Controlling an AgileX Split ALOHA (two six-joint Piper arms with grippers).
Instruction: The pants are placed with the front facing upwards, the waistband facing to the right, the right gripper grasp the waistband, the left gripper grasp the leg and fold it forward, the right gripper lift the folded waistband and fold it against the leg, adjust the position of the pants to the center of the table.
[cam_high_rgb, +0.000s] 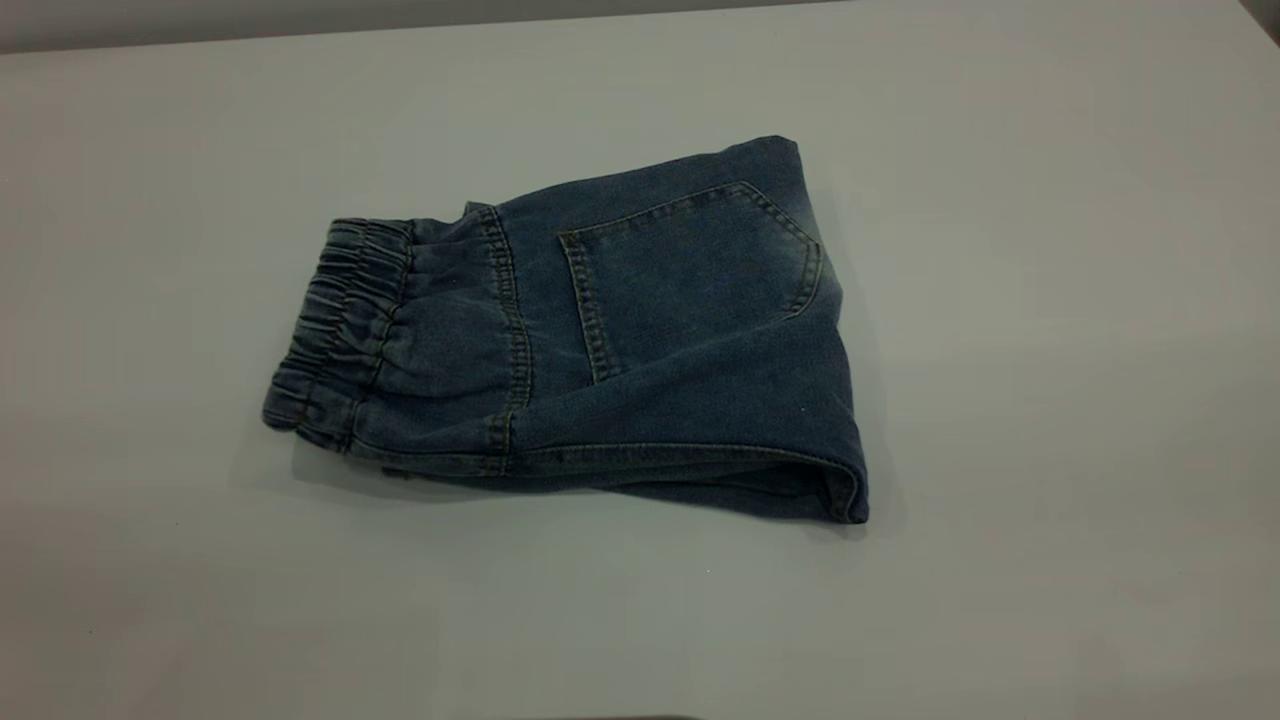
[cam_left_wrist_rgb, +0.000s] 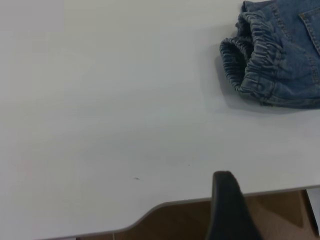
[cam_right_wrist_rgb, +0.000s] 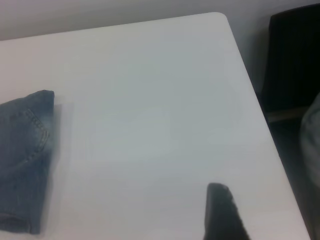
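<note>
Only one dark finger (cam_left_wrist_rgb: 227, 207) of the left gripper shows in its own wrist view, low over the near edge of the table (cam_left_wrist_rgb: 110, 115). It touches nothing and holds nothing; with the second finger out of sight, how wide the claw stands cannot be told. The pants (cam_left_wrist_rgb: 280, 60) lie well apart from it, waistband end turned toward this finger.

The right gripper is the same story: a single dark finger (cam_right_wrist_rgb: 222, 212) in its wrist view, above bare tabletop, clear of the cloth and gripping nothing, its opening not to be judged. The pants' folded edge lies well apart from it, toward the opposite side of the table from the rounded table corner (cam_right_wrist_rgb: 220, 17).

In the exterior view neither arm appears. The pants (cam_high_rgb: 640, 330) lie folded into a compact bundle near the middle of the table (cam_high_rgb: 1050, 300), flat on its surface. The waistband (cam_high_rgb: 335, 330), gathered and ruched, forms the bundle's left end, and a patch pocket (cam_high_rgb: 690, 275) with tan stitching faces up just to the right of it. The folded edge (cam_high_rgb: 845, 400) closes the bundle on the side away from the waistband, and several layers of denim show along the near edge.
</note>
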